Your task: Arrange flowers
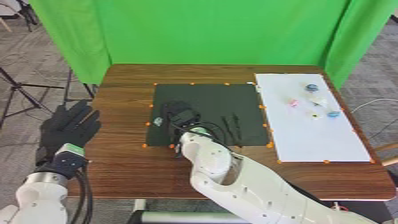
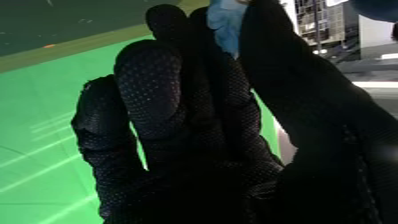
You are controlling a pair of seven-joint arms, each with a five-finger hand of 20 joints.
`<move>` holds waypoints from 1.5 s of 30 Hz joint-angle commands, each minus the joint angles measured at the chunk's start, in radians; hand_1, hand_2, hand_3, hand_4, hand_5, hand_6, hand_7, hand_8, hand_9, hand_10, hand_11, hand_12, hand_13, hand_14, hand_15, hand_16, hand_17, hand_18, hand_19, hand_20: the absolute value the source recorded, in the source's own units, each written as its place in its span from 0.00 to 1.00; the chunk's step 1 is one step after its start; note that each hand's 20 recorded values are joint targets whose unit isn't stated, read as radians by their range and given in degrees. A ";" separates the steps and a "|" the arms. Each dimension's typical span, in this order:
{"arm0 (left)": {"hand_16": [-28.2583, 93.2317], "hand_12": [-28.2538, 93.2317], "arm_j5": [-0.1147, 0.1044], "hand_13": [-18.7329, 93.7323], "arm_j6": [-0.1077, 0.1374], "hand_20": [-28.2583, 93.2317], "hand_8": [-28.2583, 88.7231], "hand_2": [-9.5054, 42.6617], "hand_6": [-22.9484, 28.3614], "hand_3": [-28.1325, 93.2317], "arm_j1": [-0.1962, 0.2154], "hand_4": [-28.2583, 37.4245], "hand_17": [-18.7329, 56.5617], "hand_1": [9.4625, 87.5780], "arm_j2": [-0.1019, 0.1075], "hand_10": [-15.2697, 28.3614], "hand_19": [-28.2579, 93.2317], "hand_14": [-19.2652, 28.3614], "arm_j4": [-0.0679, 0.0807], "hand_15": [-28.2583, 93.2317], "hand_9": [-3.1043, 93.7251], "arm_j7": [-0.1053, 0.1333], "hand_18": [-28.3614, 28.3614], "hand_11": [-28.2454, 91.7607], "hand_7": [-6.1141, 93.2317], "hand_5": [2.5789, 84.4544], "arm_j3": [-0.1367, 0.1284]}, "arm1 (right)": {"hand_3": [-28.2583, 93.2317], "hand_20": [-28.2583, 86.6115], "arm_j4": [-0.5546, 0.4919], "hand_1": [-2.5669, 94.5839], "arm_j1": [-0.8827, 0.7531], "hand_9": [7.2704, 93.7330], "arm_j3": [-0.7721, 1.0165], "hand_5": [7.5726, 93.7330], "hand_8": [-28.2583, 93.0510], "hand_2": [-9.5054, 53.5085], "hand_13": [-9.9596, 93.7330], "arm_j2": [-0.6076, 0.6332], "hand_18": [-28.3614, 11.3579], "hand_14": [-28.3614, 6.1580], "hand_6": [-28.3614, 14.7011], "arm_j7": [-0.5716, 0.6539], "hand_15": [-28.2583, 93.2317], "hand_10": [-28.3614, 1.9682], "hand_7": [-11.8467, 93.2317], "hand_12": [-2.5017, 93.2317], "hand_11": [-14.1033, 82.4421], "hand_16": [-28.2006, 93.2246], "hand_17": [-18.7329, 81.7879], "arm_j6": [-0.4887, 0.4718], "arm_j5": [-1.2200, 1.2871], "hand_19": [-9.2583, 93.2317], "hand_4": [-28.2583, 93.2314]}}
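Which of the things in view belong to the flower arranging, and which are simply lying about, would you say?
For the job:
- small flowers, toward the right
- pale blue piece, pinched in the right hand

Lying about:
- green curtain
- black stand
- orange markers

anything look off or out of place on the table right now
Nothing stands out as spilled or damaged. The small flowers lie loosely scattered on the white board at the right, which fits arranging still to be done, and the right hand pinches a light-blue piece.
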 commanded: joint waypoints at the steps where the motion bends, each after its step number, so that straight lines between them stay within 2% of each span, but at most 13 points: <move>1: 0.14 0.29 -0.012 0.37 -0.013 0.30 0.15 0.29 0.59 0.81 0.005 0.06 0.19 0.36 -0.014 0.67 0.49 0.68 0.003 0.58 0.36 0.000 0.70 0.47 0.25 0.46 -0.008 | 0.88 0.59 -0.015 0.46 -0.004 0.72 0.001 0.66 0.12 0.00 0.78 -0.003 0.06 0.54 0.60 0.009 0.78 0.45 0.37 0.21 0.35 0.48 0.55 -0.024 0.001 0.93 0.00; 5: 0.14 0.29 -0.018 0.37 0.017 0.30 0.15 0.28 0.59 0.81 0.001 0.06 0.19 0.36 -0.007 0.66 0.49 0.68 -0.002 0.58 0.34 0.014 0.70 0.47 0.25 0.45 0.003 | 0.88 0.59 -0.016 0.45 -0.011 0.71 0.010 0.65 0.12 0.00 0.77 0.003 0.06 0.54 0.59 -0.006 0.78 0.44 0.36 0.21 0.34 0.48 0.55 -0.028 0.002 0.93 0.00; 9: 0.14 0.29 -0.022 0.36 0.007 0.30 0.15 0.27 0.59 0.80 0.004 0.06 0.19 0.36 -0.007 0.66 0.49 0.68 -0.001 0.58 0.33 0.017 0.70 0.47 0.26 0.43 0.001 | 0.87 0.58 -0.003 0.49 -0.004 0.73 -0.008 0.69 0.12 0.00 0.79 0.004 0.06 0.54 0.60 -0.003 0.77 0.45 0.34 0.20 0.34 0.47 0.55 0.047 -0.005 0.93 0.00; 13: 0.14 0.29 -0.031 0.36 0.004 0.30 0.15 0.27 0.59 0.80 0.003 0.06 0.19 0.35 -0.006 0.66 0.49 0.68 -0.001 0.58 0.33 0.022 0.70 0.47 0.26 0.43 0.005 | 0.86 0.58 -0.009 0.51 -0.006 0.74 -0.003 0.70 0.19 0.00 0.80 0.003 0.07 0.55 0.59 0.000 0.77 0.46 0.33 0.20 0.34 0.47 0.56 0.033 -0.001 0.93 0.00; 18: 0.14 0.29 -0.034 0.36 0.004 0.30 0.15 0.29 0.59 0.80 0.011 0.05 0.19 0.34 -0.012 0.66 0.49 0.68 -0.005 0.58 0.33 0.023 0.70 0.47 0.26 0.44 0.000 | 0.87 0.58 -0.025 0.48 -0.020 0.74 0.026 0.69 0.13 0.00 0.80 0.013 0.07 0.55 0.60 0.001 0.77 0.45 0.34 0.20 0.34 0.47 0.56 0.040 0.004 0.93 0.00; 20: 0.14 0.29 -0.041 0.36 -0.003 0.30 0.15 0.29 0.59 0.80 0.023 0.04 0.19 0.34 -0.017 0.66 0.49 0.68 -0.009 0.58 0.33 0.035 0.70 0.47 0.26 0.44 -0.005 | 0.87 0.58 -0.049 0.48 -0.027 0.74 0.055 0.68 0.13 0.00 0.80 0.039 0.07 0.54 0.60 0.002 0.77 0.45 0.34 0.20 0.34 0.47 0.56 0.044 -0.006 0.93 0.00; 21: 0.14 0.29 -0.042 0.36 -0.006 0.30 0.15 0.30 0.59 0.80 0.027 0.04 0.19 0.34 -0.022 0.66 0.49 0.68 -0.010 0.58 0.33 0.038 0.70 0.47 0.26 0.44 -0.008 | 0.87 0.58 -0.070 0.47 -0.031 0.73 0.077 0.68 0.13 0.00 0.80 0.062 0.07 0.54 0.60 -0.001 0.77 0.45 0.34 0.20 0.34 0.47 0.56 0.021 -0.015 0.94 0.00; 23: 0.14 0.29 -0.041 0.36 -0.018 0.30 0.15 0.30 0.59 0.80 0.032 0.04 0.19 0.33 -0.029 0.66 0.49 0.68 -0.007 0.58 0.33 0.038 0.70 0.47 0.25 0.44 -0.013 | 0.87 0.58 -0.127 0.47 -0.056 0.73 0.161 0.67 0.13 0.00 0.79 0.121 0.07 0.55 0.60 -0.031 0.77 0.44 0.34 0.20 0.34 0.47 0.56 -0.122 -0.069 0.94 0.00; 25: 0.14 0.29 -0.052 0.36 -0.011 0.30 0.15 0.30 0.59 0.80 0.039 0.03 0.19 0.33 -0.028 0.66 0.49 0.68 -0.011 0.57 0.33 0.051 0.70 0.47 0.25 0.44 -0.019 | 0.87 0.58 -0.167 0.48 -0.087 0.71 0.238 0.65 0.13 0.00 0.79 0.185 0.07 0.55 0.61 -0.040 0.77 0.45 0.34 0.20 0.33 0.48 0.56 -0.126 -0.038 0.94 0.00; 27: 0.14 0.29 -0.059 0.36 -0.022 0.30 0.15 0.32 0.59 0.81 0.057 0.03 0.19 0.32 -0.029 0.67 0.49 0.68 -0.017 0.57 0.33 0.070 0.70 0.47 0.25 0.44 -0.033 | 0.87 0.58 -0.197 0.49 -0.117 0.69 0.302 0.64 0.12 0.00 0.78 0.246 0.07 0.55 0.60 -0.028 0.77 0.45 0.33 0.20 0.32 0.48 0.55 -0.133 -0.011 0.94 0.00; 36: 0.14 0.29 -0.062 0.37 -0.023 0.30 0.15 0.36 0.58 0.81 0.106 0.00 0.19 0.28 -0.034 0.66 0.48 0.68 -0.033 0.55 0.36 0.093 0.70 0.45 0.23 0.46 -0.085 | 0.89 0.59 -0.266 0.49 -0.327 0.62 0.618 0.57 0.13 0.00 0.74 0.475 0.07 0.53 0.57 0.060 0.78 0.42 0.31 0.20 0.31 0.47 0.53 -0.200 -0.068 0.93 0.00; 43: 0.14 0.29 -0.071 0.37 -0.026 0.30 0.16 0.37 0.58 0.81 0.114 0.00 0.19 0.28 -0.032 0.65 0.48 0.68 -0.037 0.55 0.36 0.100 0.70 0.45 0.23 0.46 -0.088 | 0.89 0.60 -0.238 0.48 -0.407 0.59 0.758 0.56 0.13 0.00 0.73 0.520 0.08 0.52 0.56 0.100 0.78 0.42 0.30 0.20 0.30 0.46 0.52 -0.235 -0.036 0.92 0.00; 45: 0.14 0.29 -0.066 0.37 -0.022 0.30 0.16 0.37 0.58 0.81 0.108 0.00 0.19 0.28 -0.032 0.66 0.48 0.68 -0.030 0.55 0.36 0.098 0.70 0.45 0.23 0.46 -0.083 | 0.89 0.60 -0.211 0.48 -0.400 0.58 0.762 0.55 0.13 0.00 0.73 0.515 0.08 0.51 0.56 0.100 0.78 0.44 0.30 0.19 0.29 0.46 0.52 -0.264 -0.013 0.92 0.00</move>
